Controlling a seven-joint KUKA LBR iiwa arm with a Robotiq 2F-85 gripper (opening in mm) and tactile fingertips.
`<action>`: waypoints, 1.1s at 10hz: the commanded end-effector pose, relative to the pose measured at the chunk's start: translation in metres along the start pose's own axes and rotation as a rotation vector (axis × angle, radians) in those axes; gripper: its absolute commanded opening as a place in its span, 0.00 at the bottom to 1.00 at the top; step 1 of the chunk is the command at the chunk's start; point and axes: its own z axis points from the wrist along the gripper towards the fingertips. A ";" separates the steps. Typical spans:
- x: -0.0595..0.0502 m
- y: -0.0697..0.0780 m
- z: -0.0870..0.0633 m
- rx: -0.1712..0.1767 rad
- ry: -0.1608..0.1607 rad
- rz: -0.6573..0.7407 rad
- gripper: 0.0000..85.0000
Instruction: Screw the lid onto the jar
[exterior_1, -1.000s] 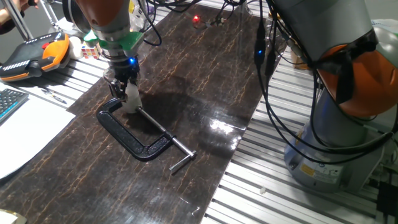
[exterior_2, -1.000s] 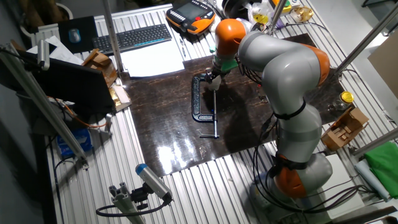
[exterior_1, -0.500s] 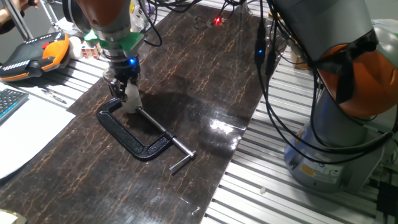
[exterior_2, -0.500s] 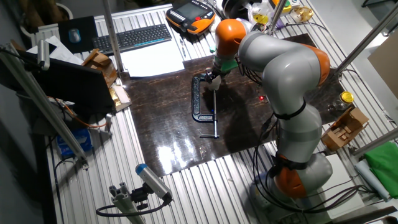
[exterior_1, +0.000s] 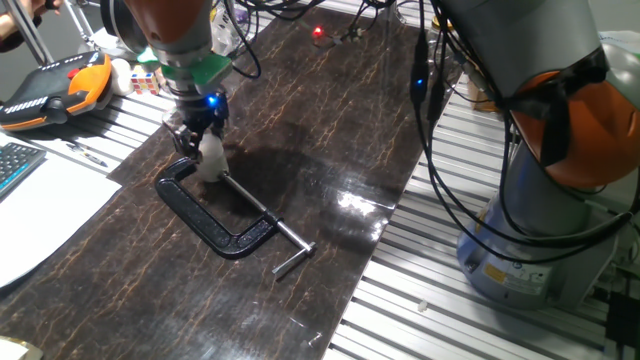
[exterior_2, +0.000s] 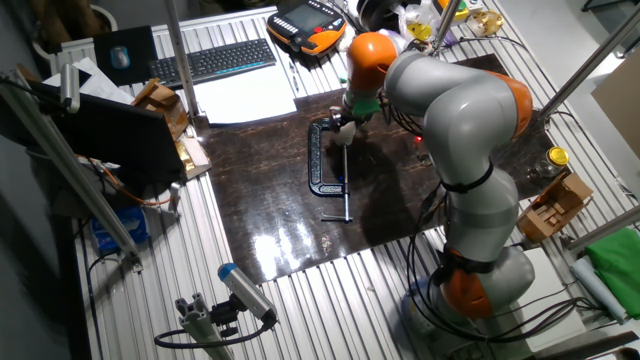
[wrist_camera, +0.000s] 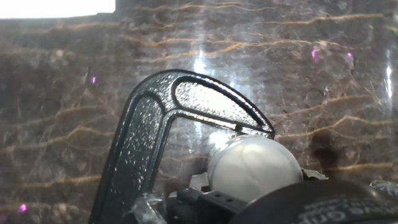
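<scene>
The gripper (exterior_1: 204, 143) is clamping the lid (wrist_camera: 254, 167) from above, pressing it onto the upright jar (exterior_1: 210, 165) inside the black C-clamp (exterior_1: 215, 215).

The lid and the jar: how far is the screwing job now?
Done: the whitish lid already sits at the jar, inside the mouth of the black clamp. In hand: the tool is down over it, apparently gripping. Left: tightening and release; how far the thread is seated cannot be seen.
</scene>
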 end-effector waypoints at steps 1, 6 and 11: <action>0.000 0.000 0.000 0.010 -0.001 0.098 0.81; 0.000 0.000 -0.001 0.038 0.009 0.264 0.81; 0.000 0.000 0.000 0.036 0.008 0.367 0.82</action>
